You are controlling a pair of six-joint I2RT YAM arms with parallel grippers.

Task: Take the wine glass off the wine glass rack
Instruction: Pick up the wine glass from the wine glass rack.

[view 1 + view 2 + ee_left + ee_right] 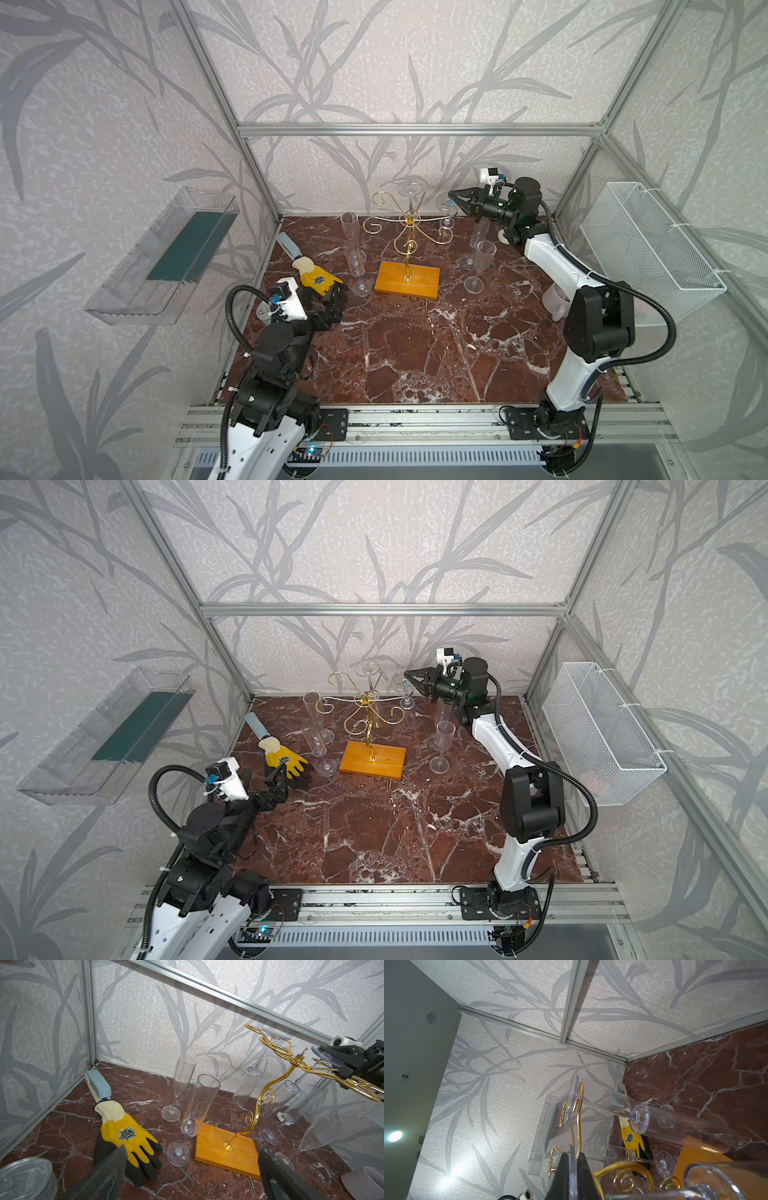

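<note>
The gold wire wine glass rack (pixel 409 224) (pixel 365 712) stands on its orange wooden base (pixel 407 279) at the back middle of the marble table. A clear wine glass (pixel 446 205) (pixel 400 684) hangs upside down from the rack's right arm. My right gripper (pixel 451 195) (pixel 572 1155) is shut on the thin edge of that glass's foot (pixel 572 1180). A second glass (pixel 410 189) (pixel 675 1124) hangs from a rear arm. My left gripper (pixel 332 299) (pixel 192 1167) is open and empty, high over the table beside the glove.
Clear flutes stand left (pixel 353 249) and right (pixel 482 257) of the rack. A yellow and black glove (pixel 318 280), a blue stapler (pixel 289 247) and a tin (pixel 25 1176) lie at the left. A pale mug (pixel 555 301) and wire basket (pixel 648 249) are on the right.
</note>
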